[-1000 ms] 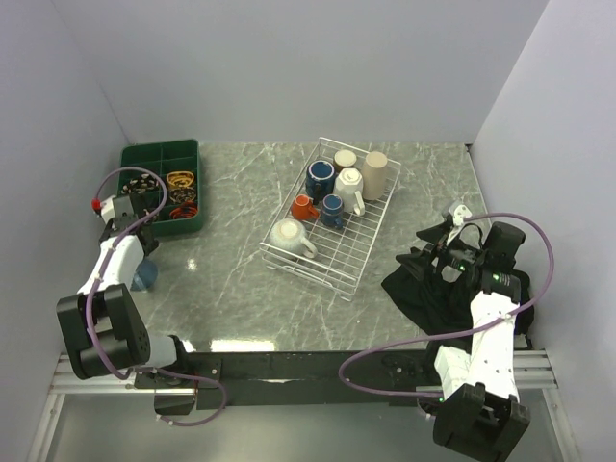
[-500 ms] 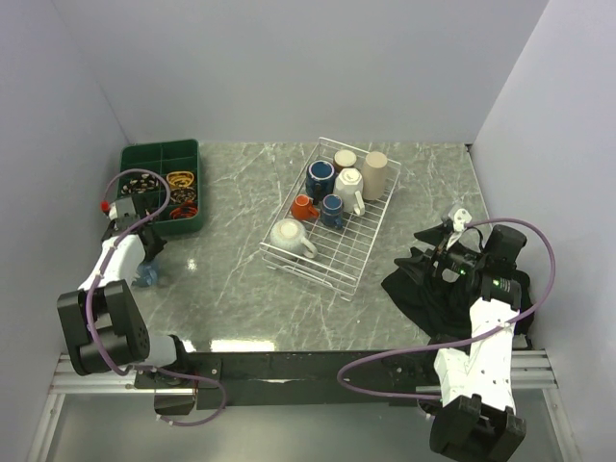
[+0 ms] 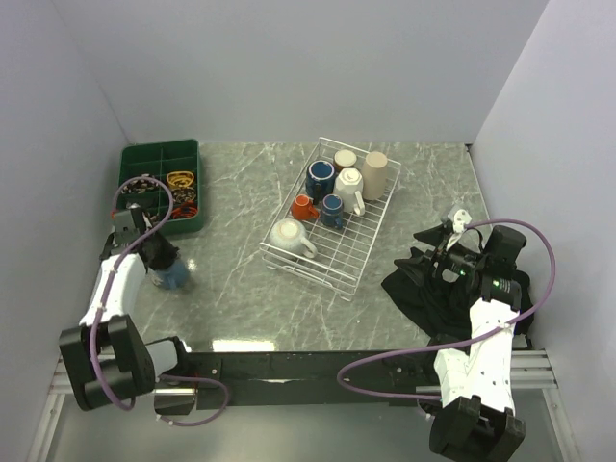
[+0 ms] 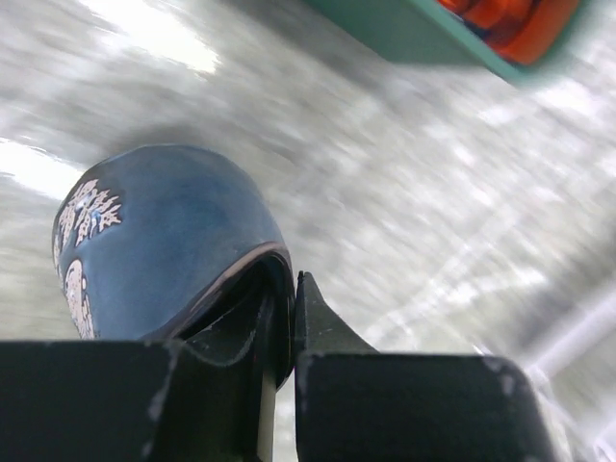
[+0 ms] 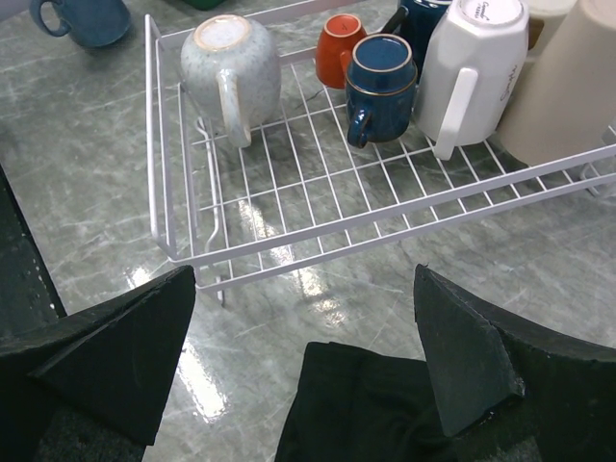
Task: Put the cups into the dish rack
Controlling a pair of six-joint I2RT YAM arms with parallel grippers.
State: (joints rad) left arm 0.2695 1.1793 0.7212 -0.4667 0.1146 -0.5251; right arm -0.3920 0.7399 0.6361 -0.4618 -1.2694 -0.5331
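The left end effector (image 4: 287, 303) is clenched on the thin rim of a glazed, rounded blue mug (image 4: 164, 241) with white speckled markings, one finger inside, one outside. The mug is at the left of the glossy grey marbled worktop (image 3: 241, 192), well left of the white wire dish rack (image 3: 342, 252) holding seven ceramic cups (image 3: 348, 183). The right end effector (image 5: 303, 289) is spread wide over crumpled black cloth (image 5: 366, 404), right of the rack

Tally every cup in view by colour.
Blue: 3 (dark blue mug, navy cup, blue cup)
White: 2 (white mug, speckled mug)
Beige: 1 (tumbler)
Orange: 1 (orange cup)
Brown-cream: 1 (brown-cream cup)
Total: 8
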